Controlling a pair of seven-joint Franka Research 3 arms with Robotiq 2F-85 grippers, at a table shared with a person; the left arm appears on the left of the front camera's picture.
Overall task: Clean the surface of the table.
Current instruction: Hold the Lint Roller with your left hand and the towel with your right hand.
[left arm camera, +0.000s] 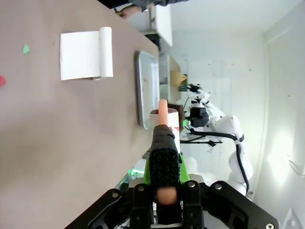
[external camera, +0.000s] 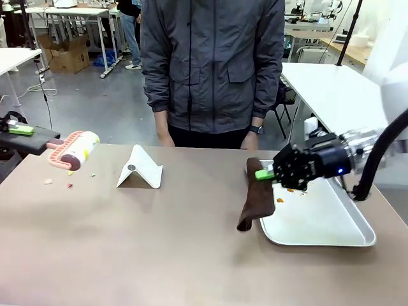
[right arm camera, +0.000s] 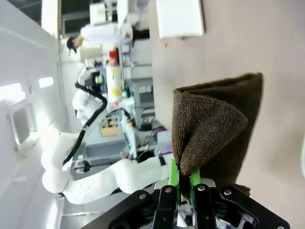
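A cloth (external camera: 255,207) is held by the right claw (external camera: 266,173), a roller (external camera: 80,148) by the left claw (left arm camera: 163,138). From the front, counter (external camera: 159,255) crumbs (external camera: 69,185) are seen.

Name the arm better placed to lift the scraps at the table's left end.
Left: the left end effector holds the pink-handled lint roller near those scraps; the right end effector, gripping a brown cloth, is at the metal tray.

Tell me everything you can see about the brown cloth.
The brown cloth is a dark, nubby towel, terry by its look, folded over on itself. The right gripper is shut on its upper fold, and it hangs limp. Its lower end hangs in the air, above the table and the tray's edge nearest the table's middle.
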